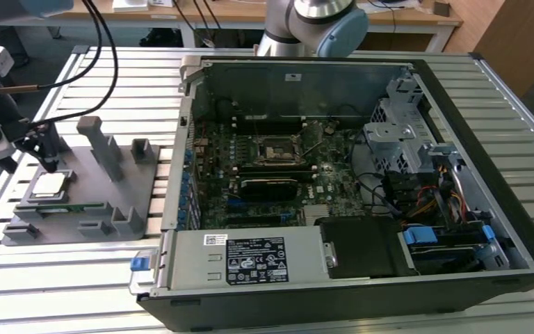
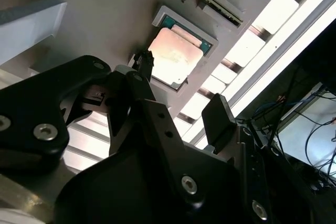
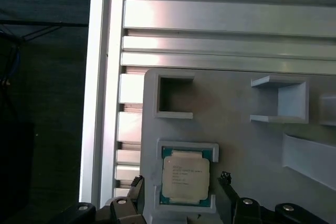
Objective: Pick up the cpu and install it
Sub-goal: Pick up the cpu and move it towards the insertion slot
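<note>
The cpu [image 3: 185,177] lies flat, pale metal face up, in its square pocket near one edge of the grey tray [image 3: 247,145]. It has not been lifted. The hand [image 1: 44,158] hangs directly over that pocket with its fingers [image 3: 137,183] apart, one to either side of the chip. As far as both wrist views let me judge, they are not touching it.

To grip it well, I would keep the hand centred on the pocket and square to the chip's sides. It should come down level, so both fingers meet opposite edges together instead of catching the pocket wall or tipping the chip. A thin green memory stick [image 1: 67,206] lies in the tray just beside the pocket and is best left untouched.

The tray rests on a slatted metal bench [image 1: 109,76]. An open computer case [image 1: 295,90] stands just beside the tray, with its motherboard socket [image 1: 274,149] exposed. Black cables [image 1: 109,49] hang over the bench beyond the tray, and a wooden desk [image 1: 406,17] stands further back.
</note>
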### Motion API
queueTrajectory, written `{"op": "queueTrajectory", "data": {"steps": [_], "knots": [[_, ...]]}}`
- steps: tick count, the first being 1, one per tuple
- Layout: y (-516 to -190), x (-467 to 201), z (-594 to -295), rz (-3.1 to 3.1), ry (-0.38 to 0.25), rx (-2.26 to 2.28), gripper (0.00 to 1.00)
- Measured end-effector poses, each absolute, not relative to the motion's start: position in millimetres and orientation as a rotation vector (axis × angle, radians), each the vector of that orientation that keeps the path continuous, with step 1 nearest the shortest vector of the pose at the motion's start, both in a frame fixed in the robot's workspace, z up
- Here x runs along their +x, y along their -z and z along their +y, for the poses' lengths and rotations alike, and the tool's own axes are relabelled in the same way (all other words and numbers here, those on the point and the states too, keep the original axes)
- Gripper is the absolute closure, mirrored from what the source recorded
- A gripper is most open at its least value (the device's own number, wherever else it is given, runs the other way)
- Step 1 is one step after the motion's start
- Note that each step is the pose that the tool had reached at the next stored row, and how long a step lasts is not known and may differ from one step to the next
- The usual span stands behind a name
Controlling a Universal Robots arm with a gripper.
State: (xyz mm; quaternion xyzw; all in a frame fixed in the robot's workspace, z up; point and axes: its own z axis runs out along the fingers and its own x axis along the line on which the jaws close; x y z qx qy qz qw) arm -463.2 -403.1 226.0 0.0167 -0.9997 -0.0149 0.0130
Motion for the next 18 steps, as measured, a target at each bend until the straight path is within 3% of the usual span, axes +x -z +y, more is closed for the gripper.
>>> {"op": "queueTrajectory", "data": {"steps": [18], "knots": [[-210,-462,-404,-3.12,0.031,0.035,0.36]]}}
